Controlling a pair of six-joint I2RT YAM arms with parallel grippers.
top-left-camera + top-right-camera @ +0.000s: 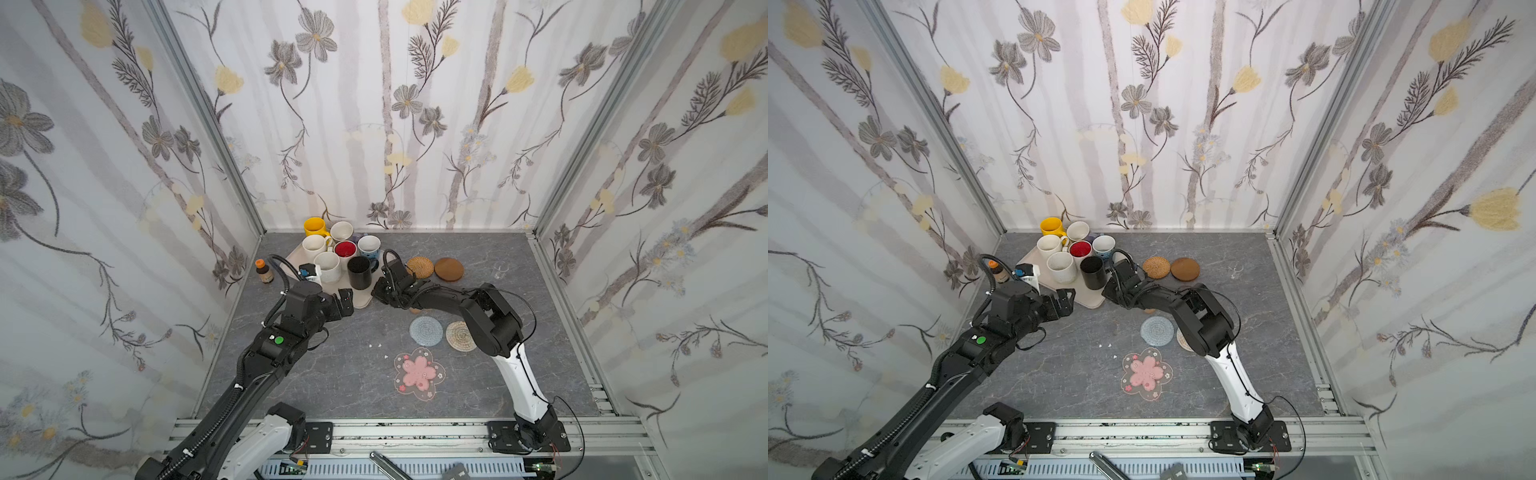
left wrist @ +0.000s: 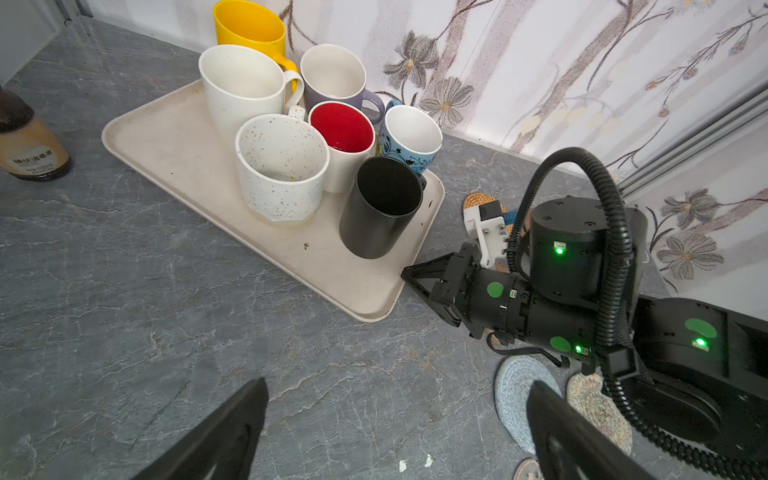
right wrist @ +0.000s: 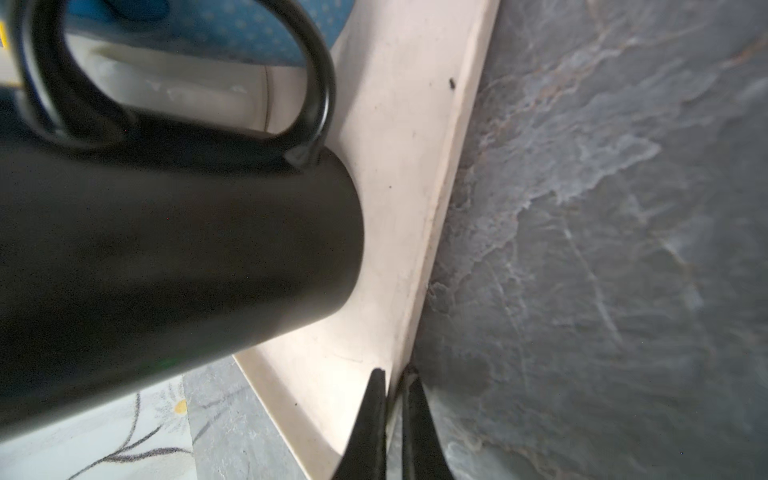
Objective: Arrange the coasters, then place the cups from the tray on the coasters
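Floral wallpaper (image 1: 374, 124) closes in three sides of a grey marbled worktop (image 1: 332, 374). At its far left the tray (image 2: 166, 137) lies flat, with the cups bunched at its far end. A black cup (image 2: 384, 208) stands nearest the front, then come a speckled cream cup (image 2: 282, 166), a red-lined white cup (image 2: 343, 133), a blue cup (image 2: 409, 137), a tall cream cup (image 2: 241, 87), a lavender-grey cup (image 2: 334, 79) and a yellow cup (image 2: 249, 25) at the back. The others hide whether the yellow one stands on the tray or just past it.

The right fingers (image 3: 370, 419) are pressed together on the tray's rim beside the black cup, one over the tray's floor and one over the worktop outside it. The left fingers (image 2: 232, 432) are spread wide with nothing between them, near the tray's near edge.

Right of the tray a rattan coaster (image 1: 419, 267) and a wooden coaster (image 1: 449, 269) lie just beside each other. Nearer the front a grey-blue knitted coaster (image 1: 426, 330) lies just beside a beige braided coaster (image 1: 459, 336), which is partly under the right arm (image 1: 490, 316). A pink blossom coaster (image 1: 419, 372) lies alone in front of them. A brown bottle (image 1: 264, 272) stands left of the tray and a clear glass (image 1: 498, 271) right of the wooden coaster
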